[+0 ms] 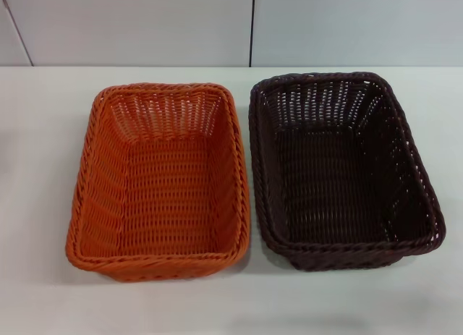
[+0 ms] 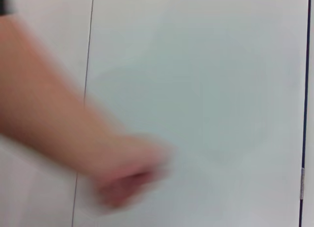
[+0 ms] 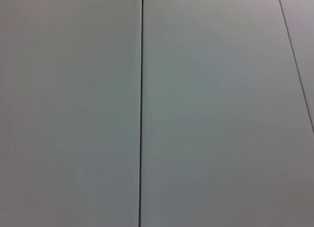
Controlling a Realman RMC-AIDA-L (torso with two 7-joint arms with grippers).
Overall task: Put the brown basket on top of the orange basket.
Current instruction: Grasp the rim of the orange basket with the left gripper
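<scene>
White table [image 1: 43, 277] carries the orange basket [image 1: 160, 181] and brown basket [image 1: 340, 168] side by side, rims nearly touching, long axes running near to far toward pale wall panels [image 1: 130, 24]; neither gripper shows, so finger state cannot be told.

Blurred human forearm and hand [image 2: 125, 175]
</scene>
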